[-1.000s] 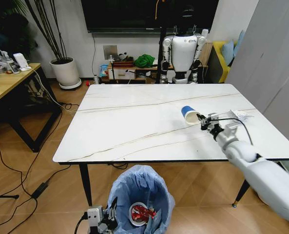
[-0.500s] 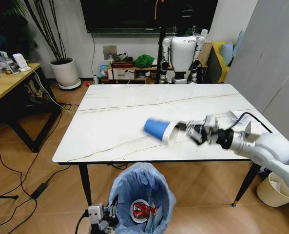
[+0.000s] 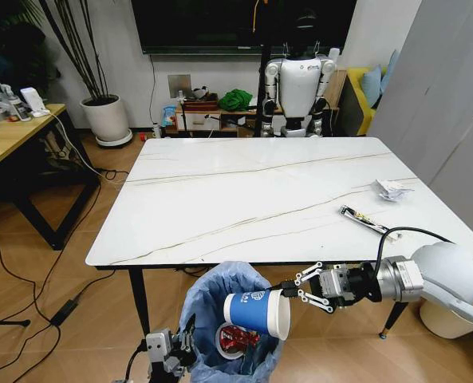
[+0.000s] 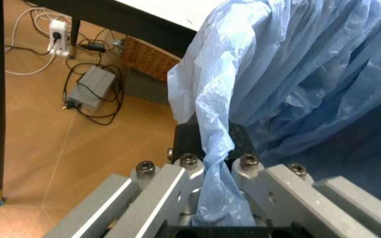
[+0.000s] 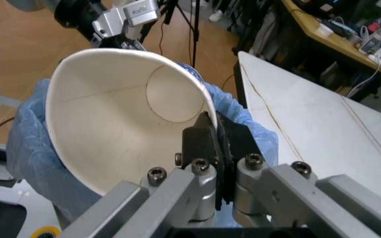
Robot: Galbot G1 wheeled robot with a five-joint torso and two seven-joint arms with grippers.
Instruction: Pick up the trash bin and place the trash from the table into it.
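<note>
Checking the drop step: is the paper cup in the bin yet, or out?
Out. The paper cup lies on its side, pinched at its rim by the right gripper, just above the trash bin opening.

White marble-look surface [image 3: 220,199] w/ thin brown veins, slim black legs. On it, near the right edge: crumpled white paper [image 3: 392,190], and a long dark wrapper [image 3: 368,222] just nearer the front. Wood floor [image 3: 53,351] below carries cables.
</note>
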